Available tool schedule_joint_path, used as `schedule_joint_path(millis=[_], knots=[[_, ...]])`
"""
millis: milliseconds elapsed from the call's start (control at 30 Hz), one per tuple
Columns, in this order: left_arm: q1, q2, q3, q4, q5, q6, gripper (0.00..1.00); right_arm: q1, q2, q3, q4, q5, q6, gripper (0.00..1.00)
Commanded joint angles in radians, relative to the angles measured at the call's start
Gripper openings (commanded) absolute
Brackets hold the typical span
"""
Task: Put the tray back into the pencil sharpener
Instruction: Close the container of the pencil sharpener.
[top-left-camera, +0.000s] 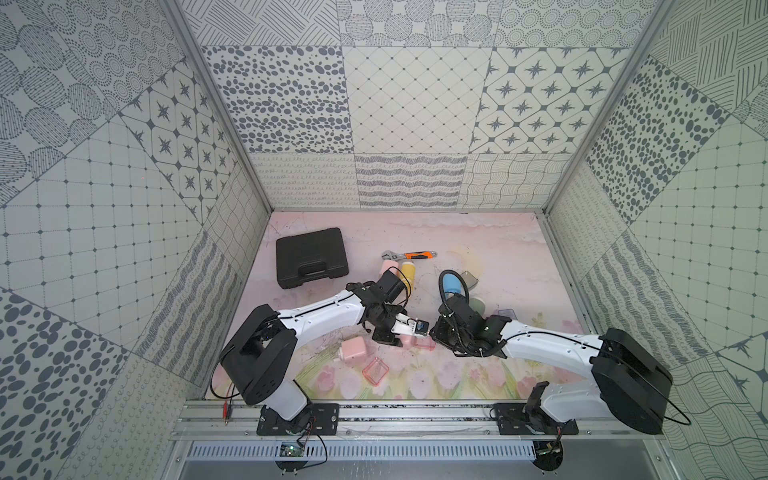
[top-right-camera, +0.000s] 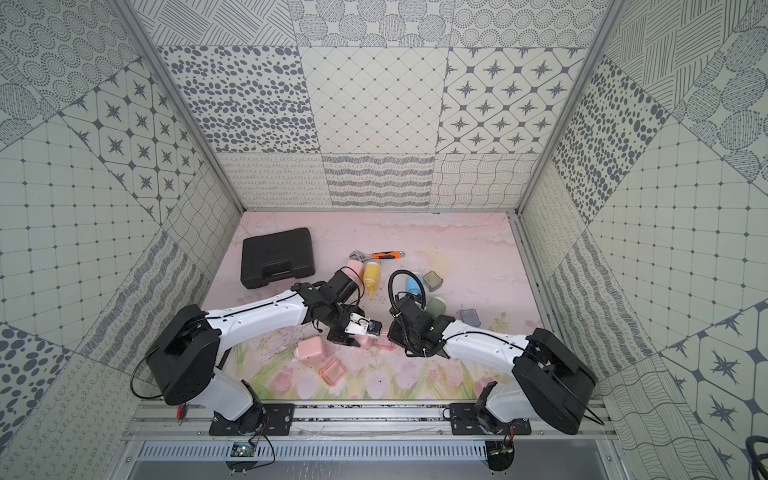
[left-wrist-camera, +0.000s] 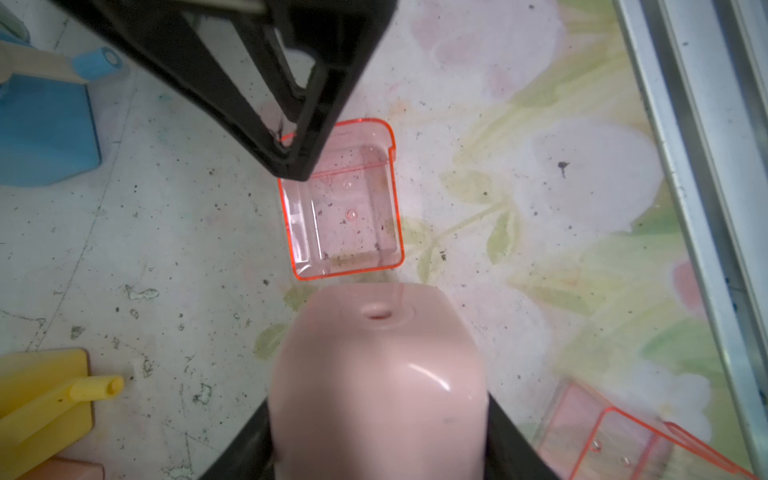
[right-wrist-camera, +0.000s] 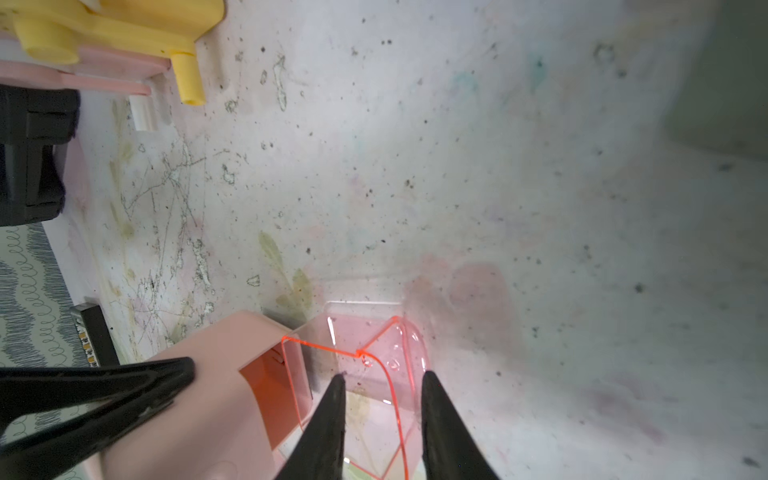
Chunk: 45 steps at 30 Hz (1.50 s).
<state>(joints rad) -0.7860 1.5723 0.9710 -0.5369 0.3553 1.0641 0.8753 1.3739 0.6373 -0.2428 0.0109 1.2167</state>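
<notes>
- Clamping the pink sharpener (right-wrist-camera: 224, 349) low in the left wrist view, the left gripper (left-wrist-camera: 380, 415) is closed on its sides, bracing it so its slot (right-wrist-camera: 270, 386) faces the tray;
- tray (left-wrist-camera: 345, 212) lies at frame centre, just beside that slot, not yet in;
- right gripper (right-wrist-camera: 384, 376) straddles the tray's wall, jaws parted, likely ready to pinch and push.

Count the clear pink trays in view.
2. One clear pink tray sits right beside the gripped pink pencil sharpener; the second tray lies nearer the table's front edge. More may be hidden.
</notes>
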Motion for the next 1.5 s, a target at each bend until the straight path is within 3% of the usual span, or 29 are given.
schedule_joint_path(millis=[0, 433, 700, 867, 1100, 1333, 1467], knots=[[-0.024, 0.035, 0.033, -0.008, -0.064, 0.02, 0.41, -0.002, 0.023, -0.001, 0.069, -0.045, -0.014, 0.31], [-0.031, 0.066, 0.051, 0.025, -0.102, -0.033, 0.44, -0.006, 0.04, -0.031, 0.161, -0.087, -0.021, 0.24], [-0.031, 0.084, 0.072, 0.041, -0.166, -0.102, 0.44, -0.009, 0.038, -0.016, 0.106, -0.091, -0.061, 0.22], [-0.029, 0.078, 0.061, 0.065, -0.152, -0.12, 0.48, -0.016, 0.016, -0.001, 0.042, -0.079, -0.106, 0.21], [-0.029, 0.056, 0.031, 0.08, -0.155, -0.121, 0.6, -0.019, 0.039, 0.034, -0.007, -0.105, -0.179, 0.19], [-0.022, 0.018, 0.004, 0.112, -0.131, -0.098, 0.65, -0.019, 0.081, 0.07, -0.008, -0.133, -0.22, 0.17], [-0.019, 0.014, -0.005, 0.106, -0.114, -0.086, 0.61, -0.019, 0.11, 0.083, 0.018, -0.148, -0.23, 0.17]])
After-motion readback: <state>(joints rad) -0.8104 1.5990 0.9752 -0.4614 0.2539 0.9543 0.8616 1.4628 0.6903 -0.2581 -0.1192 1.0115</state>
